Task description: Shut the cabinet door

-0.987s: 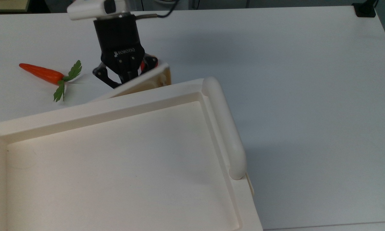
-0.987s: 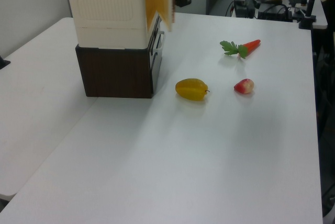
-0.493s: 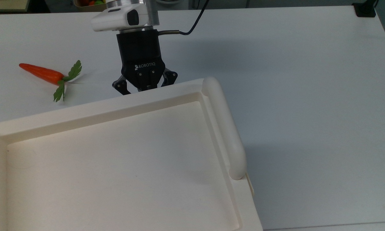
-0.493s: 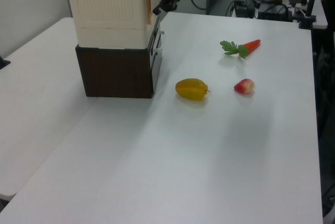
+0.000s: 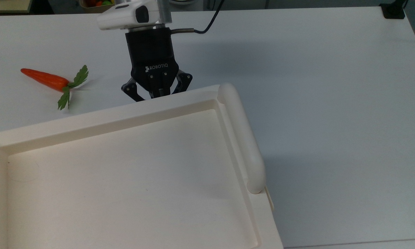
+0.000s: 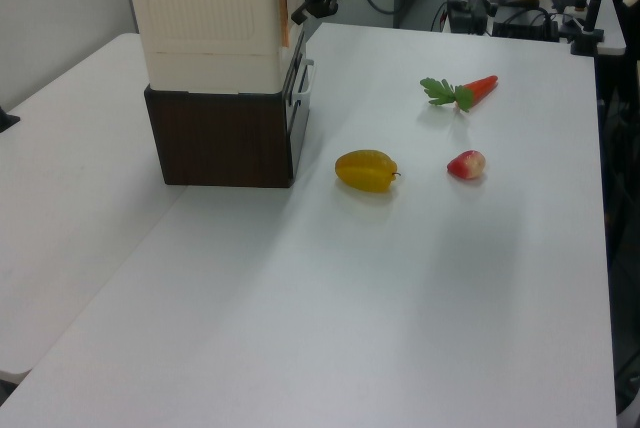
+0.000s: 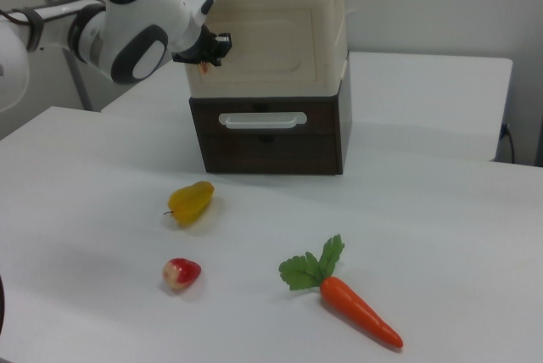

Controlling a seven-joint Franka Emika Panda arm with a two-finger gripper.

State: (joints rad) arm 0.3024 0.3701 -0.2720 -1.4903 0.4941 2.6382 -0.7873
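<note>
Top view
- Cabinet (image 5: 124, 173): cream-white unit with a recessed tray-like top, filling the lower left; a thick rounded bar (image 5: 242, 138) runs along the top view's right side of it.
- Claw (image 5: 157, 93): black body marked ROBOTIQ, pointing down at the cabinet's far edge; fingers nearly closed, nothing between them. Fingertips are hidden behind the cabinet rim.
- Carrot (image 5: 43, 79): lies on the white bench (image 5: 332, 86) toward the top view's left, well apart from the claw.

Left view
- Cabinet (image 6: 205, 18): sits on a dark brown drawer unit (image 6: 220, 133) near the bench's far left.
- Cabinet door (image 6: 284, 16): seen edge-on as a thin strip, lying against the cabinet's front face; appears shut or very nearly so.
- Claw (image 6: 303, 10): just beside the door's upper part; contact cannot be told.
- Bench items: yellow fruit (image 6: 367, 170), small red fruit (image 6: 466, 164) and carrot (image 6: 462, 91), all apart from the cabinet.

Right view
- Cabinet door (image 7: 271, 36): flat against the cabinet (image 7: 335, 7) front, flush with the frame.
- Claw (image 7: 216, 47): at the door's edge on the right view's left, fingers too dark to read here.
- Drawer unit (image 7: 271, 138): below, with a white handle (image 7: 261, 120).
- Bench (image 7: 441, 236): yellow fruit (image 7: 190, 202), red fruit (image 7: 181, 273), carrot (image 7: 344, 299) in the foreground.
</note>
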